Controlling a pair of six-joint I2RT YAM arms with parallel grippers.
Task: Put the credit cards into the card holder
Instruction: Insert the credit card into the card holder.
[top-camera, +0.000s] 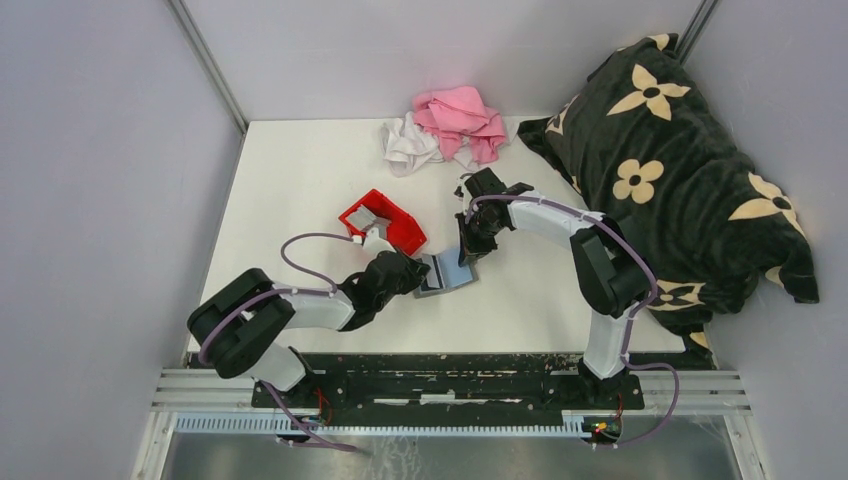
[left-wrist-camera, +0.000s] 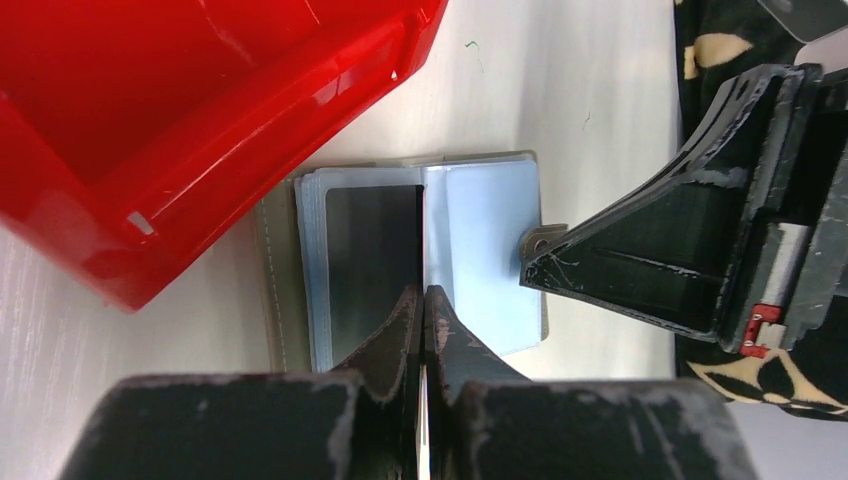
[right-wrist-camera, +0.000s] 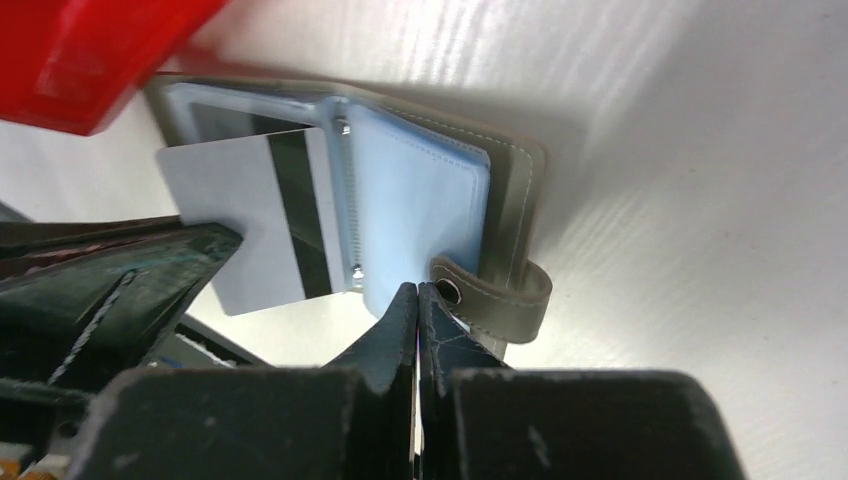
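Note:
The card holder (top-camera: 447, 273) lies open on the white table, its light blue sleeves (right-wrist-camera: 415, 200) facing up and its snap strap (right-wrist-camera: 505, 300) at the right edge. My left gripper (left-wrist-camera: 422, 292) is shut on one credit card (right-wrist-camera: 250, 225), white with a black stripe. It holds the card on edge over the holder's left half (left-wrist-camera: 365, 250). My right gripper (right-wrist-camera: 417, 290) is shut, pinching the edge of a blue sleeve beside the strap. In the top view both grippers meet over the holder, the left (top-camera: 415, 272) and the right (top-camera: 468, 250). More grey cards (top-camera: 366, 219) lie in the red bin.
A red plastic bin (top-camera: 397, 233) stands just left of and behind the holder, almost touching it. Pink cloth (top-camera: 462, 115) and white cloth (top-camera: 408, 145) lie at the back. A black flowered cushion (top-camera: 670, 170) fills the right side.

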